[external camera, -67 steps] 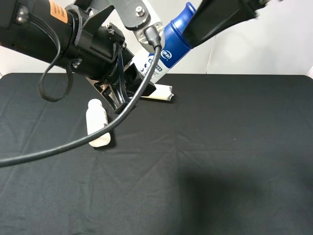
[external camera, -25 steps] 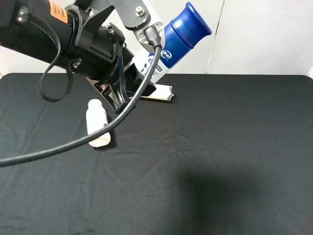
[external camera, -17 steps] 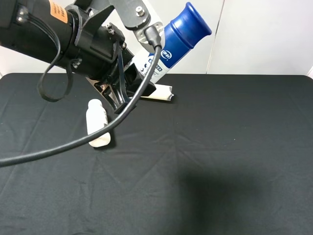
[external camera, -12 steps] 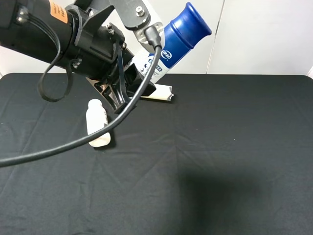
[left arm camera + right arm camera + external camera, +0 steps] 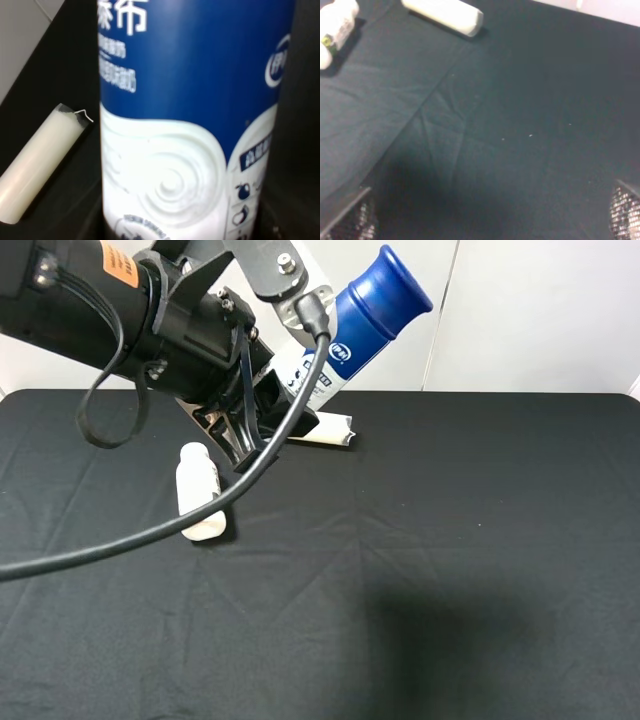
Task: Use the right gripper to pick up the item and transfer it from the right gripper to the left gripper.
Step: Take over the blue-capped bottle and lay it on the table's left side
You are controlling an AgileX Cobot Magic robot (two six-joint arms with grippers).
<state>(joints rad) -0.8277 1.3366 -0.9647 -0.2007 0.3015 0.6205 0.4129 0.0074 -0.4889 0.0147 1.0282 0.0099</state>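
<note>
The blue-capped bottle (image 5: 352,332) is off the counter (image 5: 470,540), tilted with its cap up and away from the arm. Its lower body is clamped in the left tool (image 5: 282,400). In the left wrist view the printed label (image 5: 185,125) fills the middle of the picture, so the grip sits low on the body, well below the cap. Nothing else touches the bottle, so the left tool alone carries it.

It looks like a light, stiff plastic bottle with a smooth, glossy label, so it could slide or twist in a loose grip. The big round cap probably makes the free end the heavier one. The straight body is the best place to hold it, with flat pads across the label. The flared cap would give a poorer seat.

The right tool (image 5: 487,215) is spread wide, its two fingertips at the far edges of its own view, with nothing between them but black cloth. It does not show in the high view. Going by this, the handover looks finished.

On the counter lie a small white bottle (image 5: 198,490) and a white tube (image 5: 322,430), both on their sides under the left arm.
</note>
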